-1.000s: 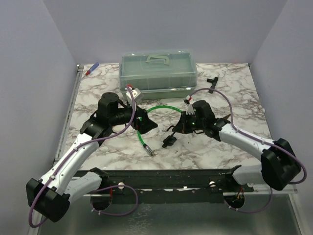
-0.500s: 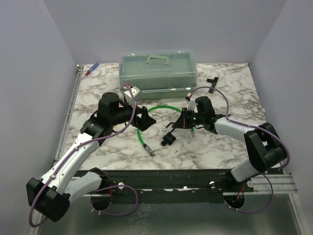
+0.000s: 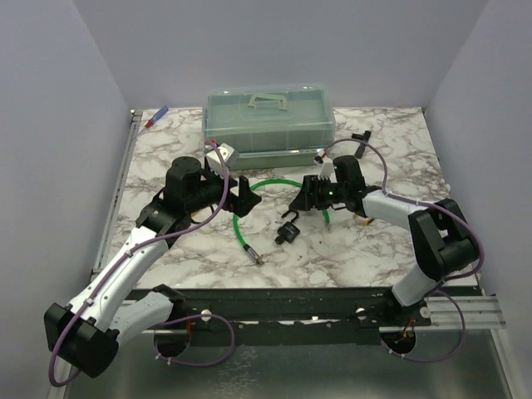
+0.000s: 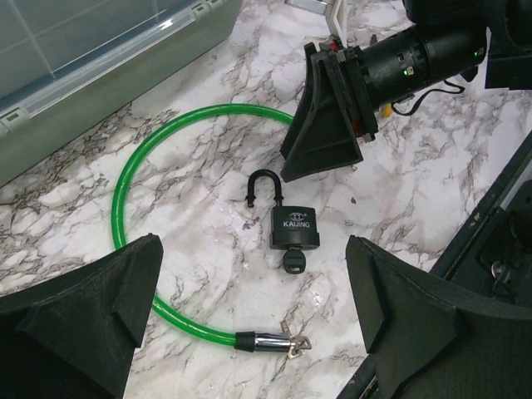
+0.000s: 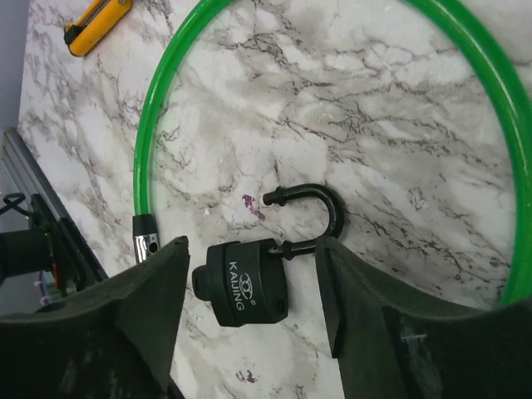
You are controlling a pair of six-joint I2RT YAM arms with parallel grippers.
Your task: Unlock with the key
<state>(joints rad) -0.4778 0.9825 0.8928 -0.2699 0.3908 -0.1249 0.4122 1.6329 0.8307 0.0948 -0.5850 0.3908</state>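
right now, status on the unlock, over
Open, empty: left gripper, right gripper. Tiny round-headed black key sits in small black padlock, shackle open. Green cable loop curves round it, not through shackle.

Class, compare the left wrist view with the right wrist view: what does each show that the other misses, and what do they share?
Only the left wrist view shows the storage box. Only the right wrist view shows a yellow-orange tool at its top left. Both show the padlock, its shackle open, lying within the curve of the green cable on the marble table.
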